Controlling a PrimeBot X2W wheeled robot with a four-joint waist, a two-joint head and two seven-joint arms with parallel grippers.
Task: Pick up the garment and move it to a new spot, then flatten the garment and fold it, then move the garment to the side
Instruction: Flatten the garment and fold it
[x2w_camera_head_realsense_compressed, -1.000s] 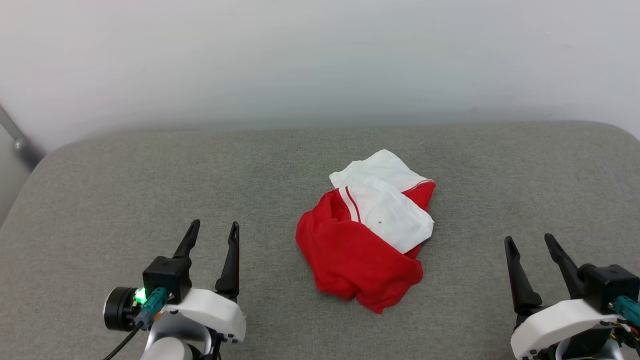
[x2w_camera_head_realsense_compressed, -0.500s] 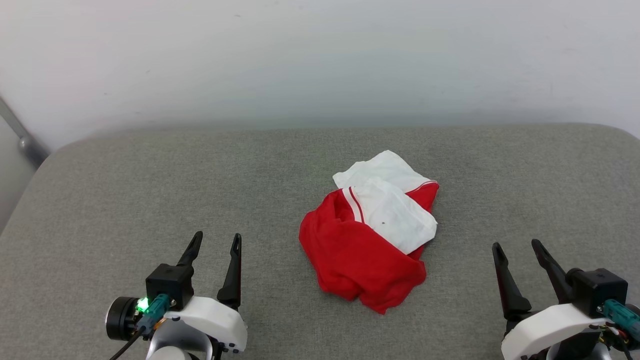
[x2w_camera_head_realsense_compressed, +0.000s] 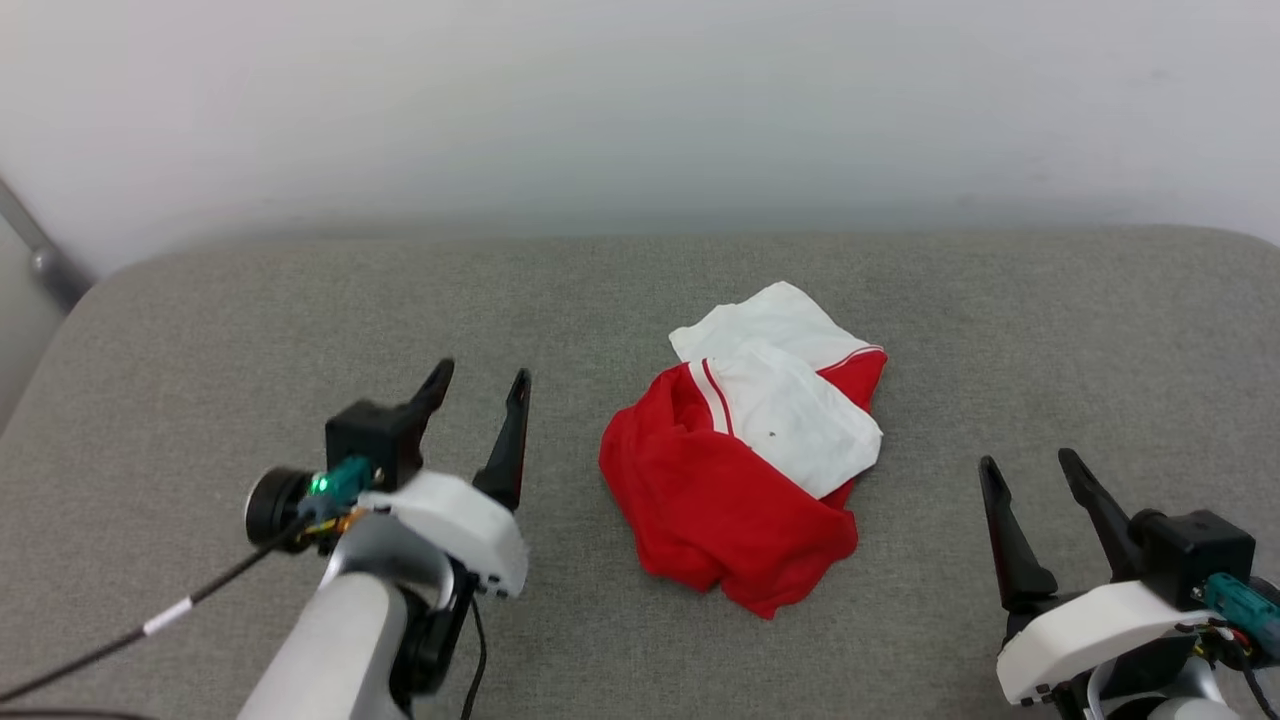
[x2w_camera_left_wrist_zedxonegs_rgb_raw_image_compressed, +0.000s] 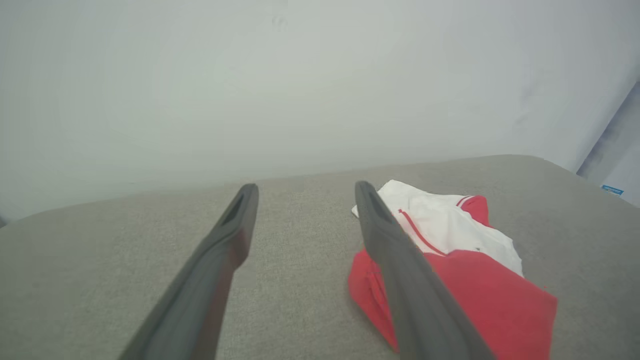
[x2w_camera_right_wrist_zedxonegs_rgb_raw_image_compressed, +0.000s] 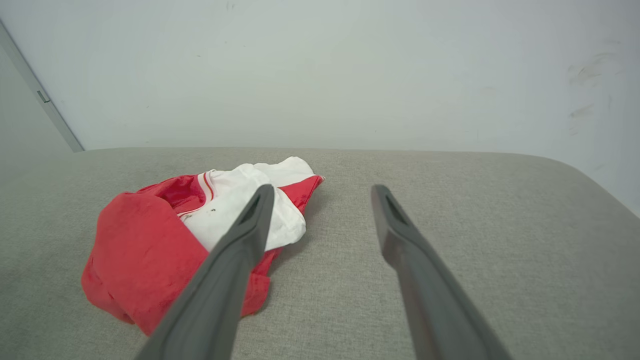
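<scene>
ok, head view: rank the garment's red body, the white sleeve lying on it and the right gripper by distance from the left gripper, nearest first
1. red body of the garment: just to the right of the left gripper, mid-cushion.
2. white sleeve: lying over the red part, on its far right side.
3. right gripper: lower right, beyond the whole garment.

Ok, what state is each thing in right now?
Garment: crumpled in a heap on the cushion, not flattened or folded, touched by neither gripper.
Left gripper: open, empty, left of the garment, apart from it.
Right gripper: open, empty, right of the garment, apart from it.
</scene>
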